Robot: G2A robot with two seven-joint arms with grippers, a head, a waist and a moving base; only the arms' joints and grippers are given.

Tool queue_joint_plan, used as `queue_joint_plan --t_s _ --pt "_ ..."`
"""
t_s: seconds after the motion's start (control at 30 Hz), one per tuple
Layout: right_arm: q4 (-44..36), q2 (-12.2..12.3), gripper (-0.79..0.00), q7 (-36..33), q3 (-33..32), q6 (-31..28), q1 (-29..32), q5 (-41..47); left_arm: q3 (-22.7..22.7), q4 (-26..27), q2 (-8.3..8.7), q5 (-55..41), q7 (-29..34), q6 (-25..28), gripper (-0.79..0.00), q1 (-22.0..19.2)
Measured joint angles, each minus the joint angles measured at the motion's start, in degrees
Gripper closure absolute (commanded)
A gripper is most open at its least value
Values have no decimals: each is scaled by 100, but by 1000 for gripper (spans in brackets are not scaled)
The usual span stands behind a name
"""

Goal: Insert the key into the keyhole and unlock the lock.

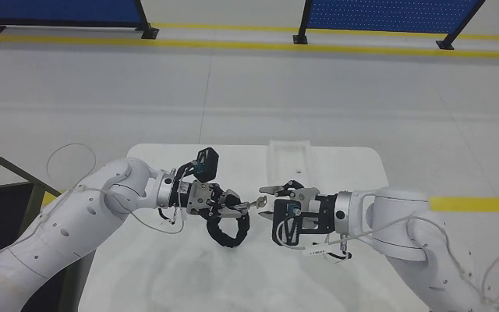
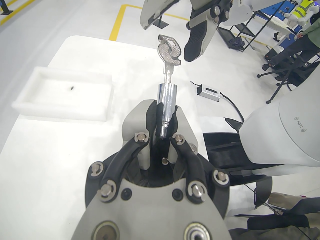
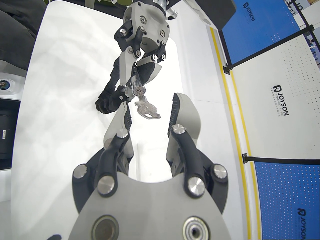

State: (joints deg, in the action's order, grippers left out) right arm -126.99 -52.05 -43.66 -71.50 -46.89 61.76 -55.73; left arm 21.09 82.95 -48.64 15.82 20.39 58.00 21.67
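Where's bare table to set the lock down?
Free: the near strip of table between the arms and the near edge, and the far corners either side of the foam tray. Crowded mid-table: left hand holds the lock, right hand open around the key.

1. The shiny chrome cylinder lock (image 2: 165, 93), with a black cable loop (image 3: 110, 93) attached, is pinched tight in the left gripper (image 2: 164, 109).
2. The flat silver metal key (image 2: 169, 51), textured cut-out head, is seated blade-first in the keyhole (image 3: 139, 91), with the head left sticking out.
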Motion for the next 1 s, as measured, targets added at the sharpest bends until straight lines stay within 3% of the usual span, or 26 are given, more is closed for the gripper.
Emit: queue_joint_plan --t_s 0.4,0.5,0.57,0.6,1.0 --pt "23 6 -237 -42 231 59 -132 -24 -90 49 37 12 -75 0 0 -84" --pt "24 11 -148 -25 244 91 -144 -22 -113 64 47 6 -105 0 0 -98" --pt "23 13 -22 -7 249 124 -143 -25 -129 72 54 6 -121 0 0 -111" --pt "25 14 0 -1 248 158 -138 -17 -136 77 57 4 -129 0 0 -116" --pt "54 26 0 -287 185 934 -13 609 -255 128 64 64 -231 0 0 -179"
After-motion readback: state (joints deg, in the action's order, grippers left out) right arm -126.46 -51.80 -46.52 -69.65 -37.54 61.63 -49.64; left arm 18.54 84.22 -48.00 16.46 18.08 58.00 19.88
